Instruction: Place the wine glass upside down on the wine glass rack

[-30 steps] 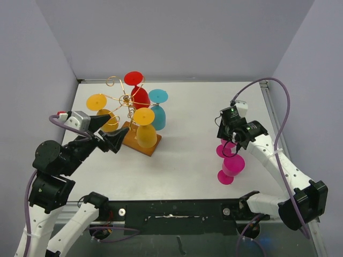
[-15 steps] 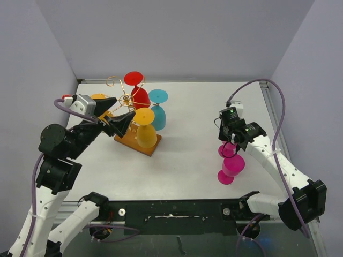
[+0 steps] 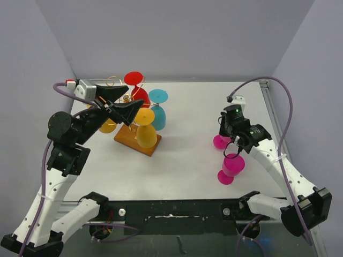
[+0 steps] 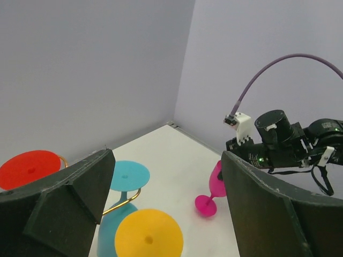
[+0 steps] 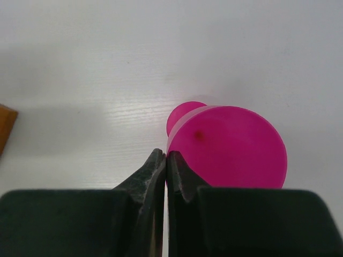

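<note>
Currently the right gripper (image 5: 165, 155) is down at the right side of the table (image 3: 187, 107), fingers nearly closed with only a narrow gap between them. The tips grip the left edge of a wide round face of the pink wine glass (image 3: 220, 141). Wrist view shows the glass's rim pinched between the fingertips. A smaller round pink part peeks out behind the wide face. From the left wrist camera this glass looks tilted, small round end low by the table, wider end higher and half hidden. Second pink glass (image 3: 233, 165) stands just nearer the arm bases, close beside the first, bowl above foot. Rack (image 3: 128, 142) sits on its wooden base at the left side of the table, well apart from both pink glasses, gold wire arms curling out from the post. Hung on it foot up, bowl down: red glass (image 3: 141, 97) at the back, teal glass (image 3: 158, 115) on the right, yellow glass (image 3: 146, 136) at the front, another yellow glass (image 3: 109, 126) on the left, partly behind the arm. Left gripper (image 3: 135, 95) is raised over the middle of the rack, fingers spread wide, holding nothing; its camera looks down past them onto the red, teal and yellow feet
</note>
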Tool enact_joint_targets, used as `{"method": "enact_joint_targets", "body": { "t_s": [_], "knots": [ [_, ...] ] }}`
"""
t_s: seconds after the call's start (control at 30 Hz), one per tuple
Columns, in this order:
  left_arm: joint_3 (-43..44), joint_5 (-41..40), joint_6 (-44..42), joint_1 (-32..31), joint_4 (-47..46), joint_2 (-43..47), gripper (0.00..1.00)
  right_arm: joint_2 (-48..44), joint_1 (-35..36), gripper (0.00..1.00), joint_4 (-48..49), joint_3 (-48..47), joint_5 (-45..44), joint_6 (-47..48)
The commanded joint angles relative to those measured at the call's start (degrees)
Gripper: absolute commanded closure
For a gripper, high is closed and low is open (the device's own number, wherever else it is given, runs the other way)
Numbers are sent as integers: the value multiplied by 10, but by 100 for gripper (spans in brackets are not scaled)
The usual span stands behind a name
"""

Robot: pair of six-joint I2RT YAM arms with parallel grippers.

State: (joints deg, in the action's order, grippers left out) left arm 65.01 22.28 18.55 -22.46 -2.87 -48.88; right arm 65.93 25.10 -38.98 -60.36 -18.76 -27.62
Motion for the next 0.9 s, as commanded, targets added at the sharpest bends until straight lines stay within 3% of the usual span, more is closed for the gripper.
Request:
{"method": "enact_joint_targets", "body": {
  "t_s": [0.0,0.3,0.53,0.67,0.87],
  "knots": [
    [33,10,94,-3,-97,-27,21,-45,-3,100,93,-42,8,20],
    [47,30,237,-30,-205,-105,21,-122,0,100,275,-21,48,6],
    [61,-132,329,-104,-202,-146,21,-159,1,100,407,-4,84,-7],
    [90,-237,316,-166,-154,-162,21,-174,1,100,478,10,105,-14],
    [97,-293,364,-199,-162,-179,21,-185,1,100,580,29,150,-34]
  ]
}}
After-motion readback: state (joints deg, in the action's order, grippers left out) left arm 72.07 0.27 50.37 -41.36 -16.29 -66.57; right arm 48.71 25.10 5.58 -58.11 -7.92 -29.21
